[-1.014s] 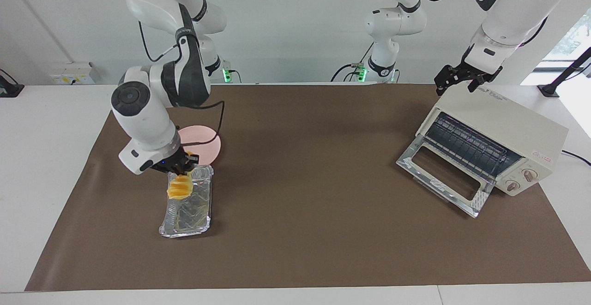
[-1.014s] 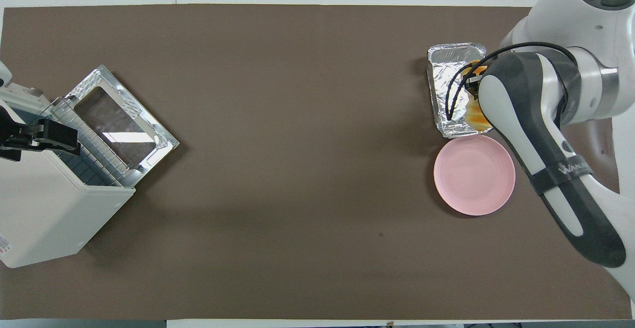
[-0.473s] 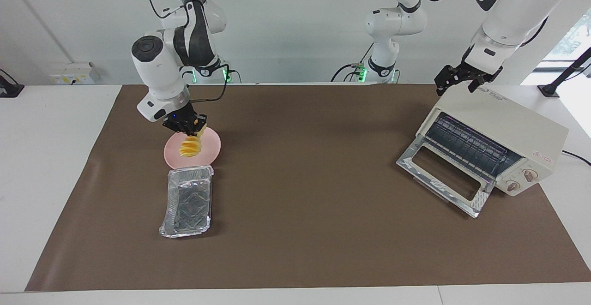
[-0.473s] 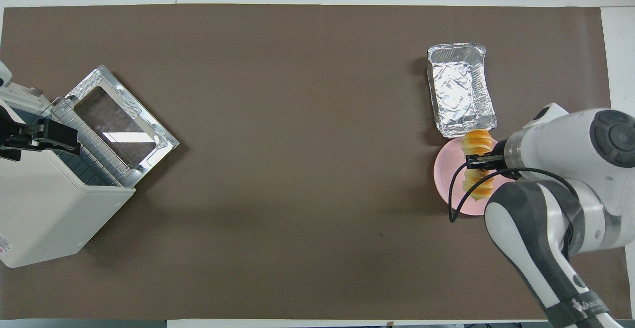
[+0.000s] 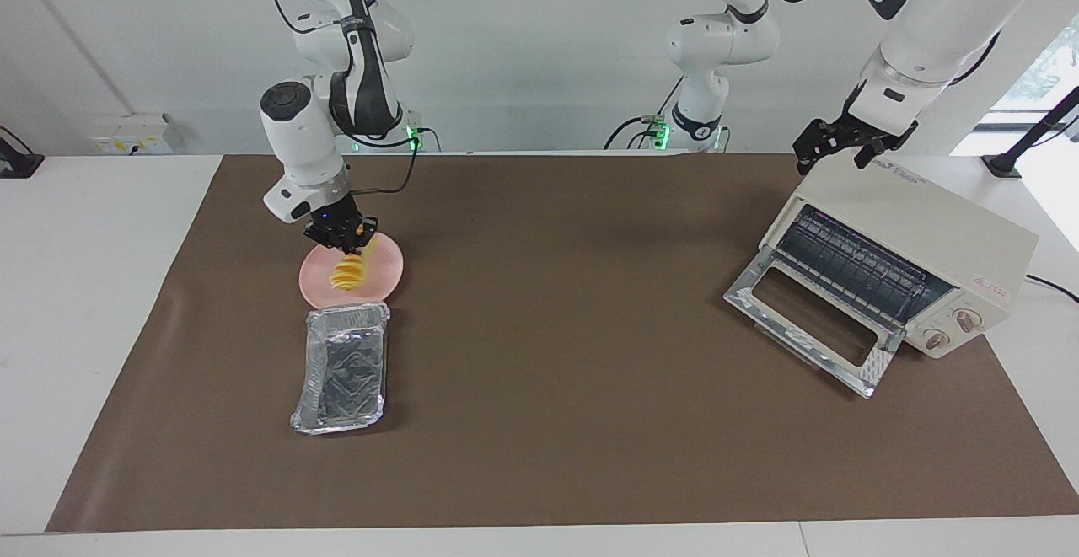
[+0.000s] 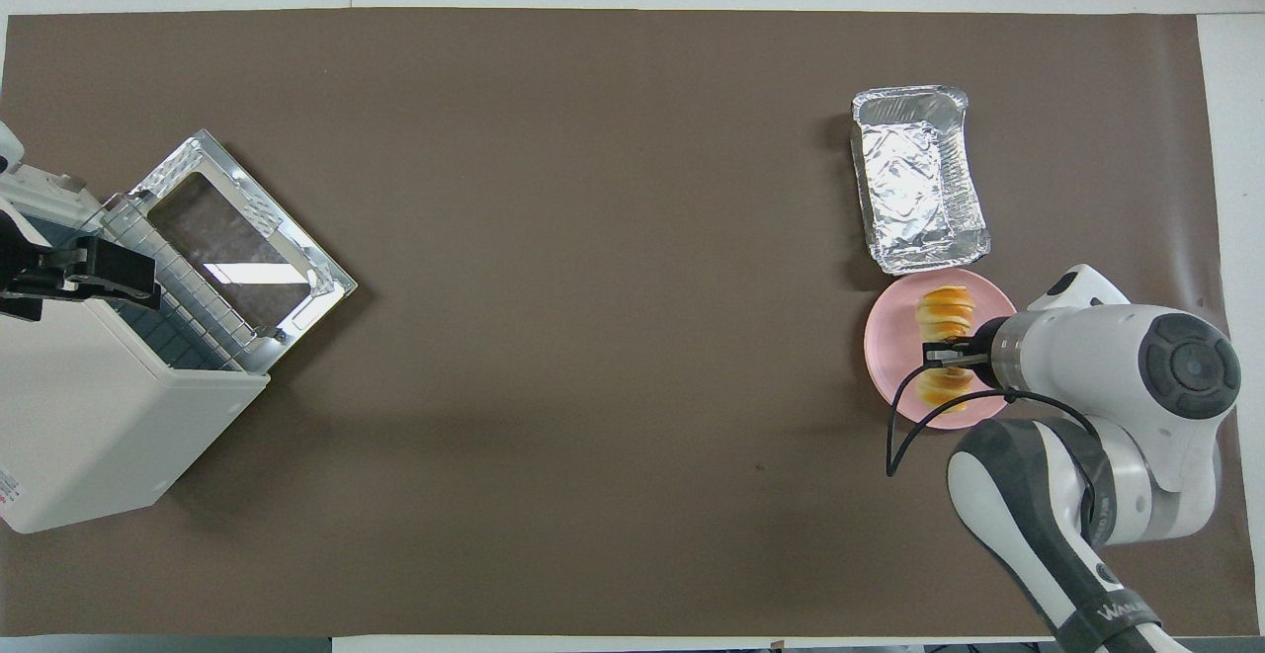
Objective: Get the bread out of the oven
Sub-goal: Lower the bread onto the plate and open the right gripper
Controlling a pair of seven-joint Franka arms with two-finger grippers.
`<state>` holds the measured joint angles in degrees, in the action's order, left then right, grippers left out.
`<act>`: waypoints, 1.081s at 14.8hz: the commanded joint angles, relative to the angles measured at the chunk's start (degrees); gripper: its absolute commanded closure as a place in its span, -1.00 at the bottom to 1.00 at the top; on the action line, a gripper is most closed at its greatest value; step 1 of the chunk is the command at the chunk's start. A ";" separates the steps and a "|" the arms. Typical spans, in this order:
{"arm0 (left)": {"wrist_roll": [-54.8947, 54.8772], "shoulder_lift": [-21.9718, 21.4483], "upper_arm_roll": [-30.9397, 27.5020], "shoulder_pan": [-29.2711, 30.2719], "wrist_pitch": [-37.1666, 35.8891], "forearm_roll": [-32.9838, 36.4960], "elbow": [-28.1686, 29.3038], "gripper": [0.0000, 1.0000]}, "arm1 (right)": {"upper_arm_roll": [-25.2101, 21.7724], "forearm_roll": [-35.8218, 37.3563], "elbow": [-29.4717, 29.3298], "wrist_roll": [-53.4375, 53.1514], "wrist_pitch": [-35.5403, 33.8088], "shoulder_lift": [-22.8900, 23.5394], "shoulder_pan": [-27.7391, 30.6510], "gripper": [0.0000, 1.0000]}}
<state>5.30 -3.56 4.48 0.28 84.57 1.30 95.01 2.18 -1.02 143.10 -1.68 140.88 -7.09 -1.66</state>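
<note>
Nearest the robots, we found the right hand [image 5: 345, 241] clenched on the bread [image 5: 347, 272] over the pink plate [image 5: 384, 275]; whether the loaf had touched down we could not tell. We judged it light, soft and crushable, best held gently across its middle, between ridges. The left hand [image 5: 843, 146] waited over the oven [image 5: 915, 241]; its fingers were wide open. Farther out sat the foil tray [image 5: 341, 370]. The overhead view showed the grip crossing the loaf's midsection; the facing view alone showed height above the plate.
</note>
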 commanded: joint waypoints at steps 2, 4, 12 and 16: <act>0.24 -0.48 -0.17 0.07 -0.90 -0.42 0.18 -1.00 | 0.37 -1.01 0.78 1.15 2.30 1.03 0.26 1.00; 0.24 -0.48 -0.17 0.07 -0.90 -0.42 0.18 -1.00 | 0.37 -1.01 0.69 1.32 2.12 1.03 0.43 -0.68; 0.24 -0.48 -0.17 0.07 -0.90 -0.42 0.18 -1.00 | 0.19 -0.92 -13.69 2.03 -16.12 0.85 0.96 -1.00; 0.24 -0.48 -0.17 0.07 -0.90 -0.42 0.18 -1.00 | 0.10 -0.83 -27.05 7.44 -28.70 1.12 2.97 -1.00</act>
<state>5.30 -3.56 4.48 0.28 84.57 1.30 95.01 2.11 -1.02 122.30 0.36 117.74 -6.64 -0.87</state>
